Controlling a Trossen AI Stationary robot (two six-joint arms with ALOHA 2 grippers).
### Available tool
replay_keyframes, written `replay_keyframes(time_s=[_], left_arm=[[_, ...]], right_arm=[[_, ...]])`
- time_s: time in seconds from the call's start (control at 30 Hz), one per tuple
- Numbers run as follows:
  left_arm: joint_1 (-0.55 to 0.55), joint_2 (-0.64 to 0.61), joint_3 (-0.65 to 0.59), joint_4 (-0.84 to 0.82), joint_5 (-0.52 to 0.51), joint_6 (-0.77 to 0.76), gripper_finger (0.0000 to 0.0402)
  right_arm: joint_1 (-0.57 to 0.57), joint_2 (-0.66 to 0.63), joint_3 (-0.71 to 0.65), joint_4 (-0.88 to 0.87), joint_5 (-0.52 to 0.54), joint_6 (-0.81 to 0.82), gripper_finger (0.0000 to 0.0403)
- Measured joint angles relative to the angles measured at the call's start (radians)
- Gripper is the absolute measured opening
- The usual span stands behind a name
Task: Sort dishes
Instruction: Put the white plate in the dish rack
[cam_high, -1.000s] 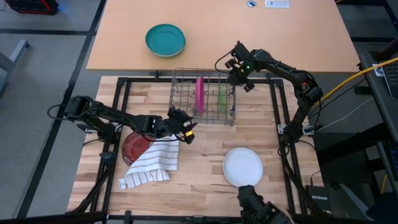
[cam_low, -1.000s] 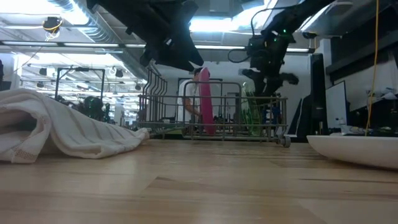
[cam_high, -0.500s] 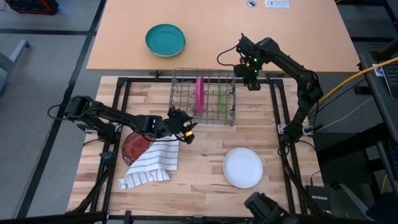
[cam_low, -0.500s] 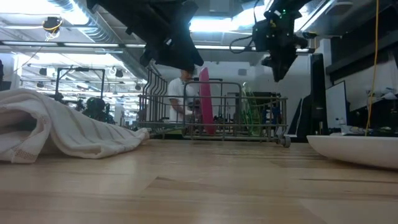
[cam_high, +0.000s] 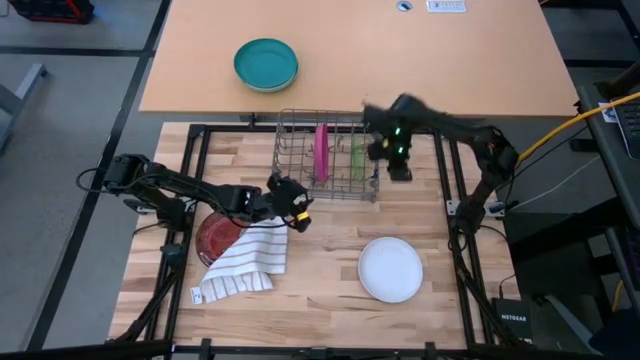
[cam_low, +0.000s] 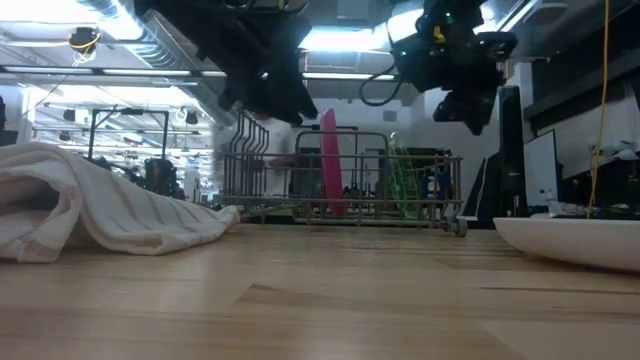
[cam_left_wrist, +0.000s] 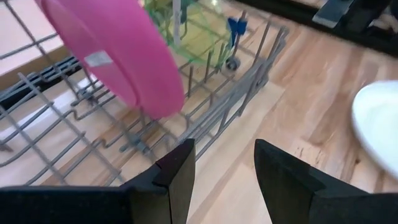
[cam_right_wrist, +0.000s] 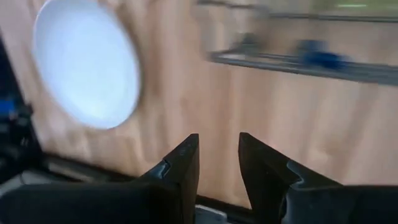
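Right gripper (cam_high: 398, 172) has swung down to the rack's (cam_high: 327, 155) right edge, jaws parted, seemingly empty; left gripper (cam_high: 297, 215) waits centre-frame, jaws released.

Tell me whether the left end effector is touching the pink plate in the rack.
Apart. The left wrist view shows the left end effector open and empty, with bare rack wire and wood showing between its fingers and the pink plate standing in the dish rack.
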Motion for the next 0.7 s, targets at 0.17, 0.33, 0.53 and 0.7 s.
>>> replay_keyframes(time_s=[0.17, 0.33, 0.53, 0.7], left_arm=[[0.0, 0.0, 0.0, -0.03, 0.0, -0.001, 0.0155], [0.0, 0.0, 0.0, -0.036, 0.0, -0.001, 0.0155], [0.0, 0.0, 0.0, -0.035, 0.0, -0.001, 0.0155], [0.0, 0.0, 0.0, -0.036, 0.0, -0.001, 0.0155]], right_arm=[[0.173, -0.005, -0.115, -0.001, 0.001, 0.006, 0.0115], [0.331, -0.005, -0.214, 0.003, 0.002, 0.007, 0.0115], [0.48, -0.005, -0.307, 0.136, 0.073, 0.018, 0.0115], [0.567, -0.005, -0.366, 0.311, 0.107, 0.019, 0.0115]])
